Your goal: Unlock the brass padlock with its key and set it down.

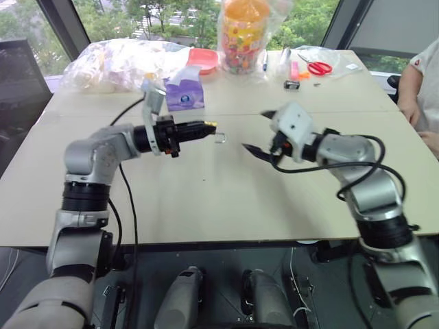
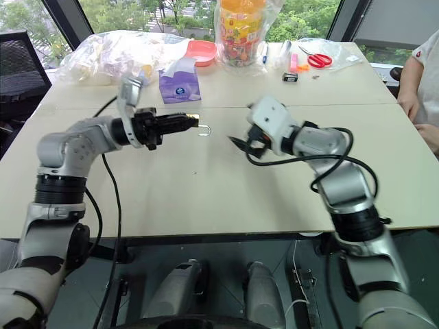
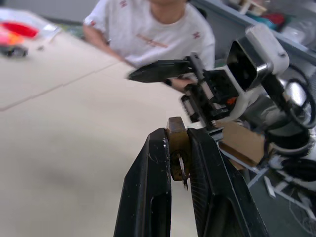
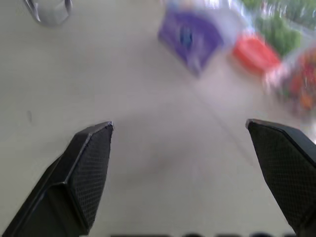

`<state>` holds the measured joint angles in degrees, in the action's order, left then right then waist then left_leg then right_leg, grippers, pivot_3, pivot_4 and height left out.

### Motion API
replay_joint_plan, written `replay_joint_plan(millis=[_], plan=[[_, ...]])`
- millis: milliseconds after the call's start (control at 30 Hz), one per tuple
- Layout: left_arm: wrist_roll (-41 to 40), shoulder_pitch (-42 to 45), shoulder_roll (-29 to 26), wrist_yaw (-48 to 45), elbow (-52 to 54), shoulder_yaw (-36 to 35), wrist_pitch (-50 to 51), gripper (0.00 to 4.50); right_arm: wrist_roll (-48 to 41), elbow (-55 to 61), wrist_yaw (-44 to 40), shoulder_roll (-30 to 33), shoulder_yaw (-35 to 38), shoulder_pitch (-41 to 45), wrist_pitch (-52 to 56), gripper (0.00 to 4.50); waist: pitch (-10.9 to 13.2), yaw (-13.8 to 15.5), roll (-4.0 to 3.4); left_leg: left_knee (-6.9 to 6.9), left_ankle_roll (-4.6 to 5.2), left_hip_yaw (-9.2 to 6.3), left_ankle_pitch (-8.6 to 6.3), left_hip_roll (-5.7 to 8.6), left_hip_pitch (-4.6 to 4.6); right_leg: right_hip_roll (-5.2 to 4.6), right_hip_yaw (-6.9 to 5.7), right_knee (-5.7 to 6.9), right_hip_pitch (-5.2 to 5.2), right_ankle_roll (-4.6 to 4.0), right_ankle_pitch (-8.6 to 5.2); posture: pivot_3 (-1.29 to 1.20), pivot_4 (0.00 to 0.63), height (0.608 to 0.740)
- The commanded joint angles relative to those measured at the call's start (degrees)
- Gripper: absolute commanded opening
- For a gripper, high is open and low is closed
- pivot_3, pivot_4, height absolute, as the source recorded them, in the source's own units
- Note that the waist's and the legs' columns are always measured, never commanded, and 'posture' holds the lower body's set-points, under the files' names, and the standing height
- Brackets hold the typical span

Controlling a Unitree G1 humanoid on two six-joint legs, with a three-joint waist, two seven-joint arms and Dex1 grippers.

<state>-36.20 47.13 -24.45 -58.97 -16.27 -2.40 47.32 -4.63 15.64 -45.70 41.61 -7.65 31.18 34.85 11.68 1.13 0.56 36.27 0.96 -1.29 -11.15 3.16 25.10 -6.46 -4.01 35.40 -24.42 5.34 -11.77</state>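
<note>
My left gripper (image 1: 209, 126) reaches level over the middle of the table and is shut on the brass padlock (image 1: 212, 125). The padlock's silvery shackle (image 1: 219, 138) hangs below the fingertips. In the left wrist view the brass body (image 3: 177, 145) sits pinched between the two black fingers (image 3: 150, 177). My right gripper (image 1: 258, 131) faces it a short way off, open wide with nothing between its fingers (image 4: 91, 163). The shackle loop (image 4: 49, 11) also shows in the right wrist view. The key is hidden; I cannot make it out.
A purple tissue box (image 1: 184, 94), plastic bags (image 1: 116, 62), a red bowl (image 1: 204, 58) and a bagged jar of sweets (image 1: 241, 31) stand at the back. Red scissors (image 1: 317, 67) lie at the far right. A person (image 1: 418, 82) sits at the table's right side.
</note>
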Motion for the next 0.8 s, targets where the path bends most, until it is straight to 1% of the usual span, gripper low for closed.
replay_joint_plan(millis=[33, 100, 233, 433, 500, 533, 633, 733, 767, 800], plan=[[2.2, 2.6, 6.0, 4.8, -7.4, 2.4, 2.2, 0.03, -2.3, 8.9, -3.6, 5.4, 0.0, -2.3, 11.2, 4.47, 0.0, -0.1, 0.00, 0.05, 0.05, 0.01, -0.03, 0.00, 0.10, 0.00, 0.00, -0.03, -0.06, 0.02, 0.01, 0.00, 0.150, 0.740], [3.7, 4.1, 9.3, 5.4, -12.7, 3.0, 0.8, 0.03, -4.6, 11.6, -3.2, 5.8, 0.6, -2.4, 18.3, 4.47, 0.0, -0.4, 0.02, 0.22, 0.17, 0.00, -0.10, 0.01, 0.28, 0.00, -0.03, -0.04, -0.14, 0.15, 0.08, 0.00, 0.150, 0.740], [4.5, 8.9, 13.7, 4.8, -25.7, 1.3, -0.2, 0.03, -7.4, 15.0, -0.8, 3.6, 1.1, -0.9, 27.2, 4.47, 0.0, -0.5, 0.05, 0.26, 0.22, 0.05, -0.14, -0.02, 0.31, -0.03, -0.07, -0.07, -0.17, 0.20, 0.11, 0.00, 0.150, 0.740], [7.5, 14.9, 17.0, 3.1, -39.8, -0.1, -4.9, 0.03, -9.7, 18.0, 3.1, 1.6, 1.7, -1.0, 33.1, 4.47, 0.0, -0.2, 0.05, 0.34, 0.24, 0.00, -0.16, 0.00, 0.37, -0.09, -0.20, -0.14, -0.12, 0.21, 0.12, 0.00, 0.150, 0.740], [8.4, 16.0, 17.7, 2.2, -42.4, -0.4, -6.0, 1.07, -10.1, 18.3, 4.3, 1.2, 1.9, -0.9, 33.7, 4.50, 0.0, -0.2, 0.05, 0.43, 0.32, 0.00, -0.21, 0.02, 0.47, -0.12, -0.23, -0.21, -0.13, 0.32, 0.18, 0.00, 0.150, 0.740], [8.8, 16.4, 18.0, 1.6, -43.4, -0.5, -6.3, 1.39, -10.3, 18.3, 4.9, 1.0, 2.0, -0.8, 33.9, 4.50, 0.0, -0.2, 0.05, 0.53, 0.40, 0.00, -0.26, 0.02, 0.53, -0.12, -0.24, -0.20, -0.13, 0.35, 0.19, 0.00, 0.150, 0.740], [10.5, 16.8, 18.4, 0.2, -45.2, -0.2, -7.4, 2.75, -10.7, 18.1, 6.2, 0.9, 2.0, -0.5, 33.9, 4.50, 0.0, -0.3, 0.05, 0.72, 0.50, 0.02, -0.33, 0.03, 0.63, -0.15, -0.24, -0.21, -0.13, 0.44, 0.25, 0.00, 0.150, 0.740], [12.4, 17.2, 17.6, 0.8, -45.4, 0.2, -7.4, 3.97, -11.1, 17.7, 6.9, 1.5, 2.2, -0.6, 33.5, 4.50, 0.0, -0.3, 0.05, 0.78, 0.50, 0.03, -0.34, 0.04, 0.64, -0.18, -0.24, -0.21, -0.12, 0.46, 0.27, 0.00, 0.150, 0.740], [14.4, 16.8, 16.6, 1.9, -45.0, 1.4, -8.4, 4.30, -11.1, 17.6, 7.0, 1.9, 2.3, -0.8, 33.3, 4.50, 0.0, -0.3, 0.05, 0.79, 0.50, 0.03, -0.34, 0.04, 0.64, -0.19, -0.24, -0.21, -0.12, 0.46, 0.28, 0.00, 0.150, 0.740], [15.9, 16.6, 16.0, 2.7, -44.6, 2.1, -9.2, 4.30, -11.1, 17.6, 7.1, 2.1, 2.3, -0.9, 33.1, 4.50, 0.0, -0.3, 0.05, 0.79, 0.50, 0.02, -0.34, 0.04, 0.64, -0.19, -0.24, -0.21, -0.11, 0.47, 0.28, 0.00, 0.150, 0.740]])
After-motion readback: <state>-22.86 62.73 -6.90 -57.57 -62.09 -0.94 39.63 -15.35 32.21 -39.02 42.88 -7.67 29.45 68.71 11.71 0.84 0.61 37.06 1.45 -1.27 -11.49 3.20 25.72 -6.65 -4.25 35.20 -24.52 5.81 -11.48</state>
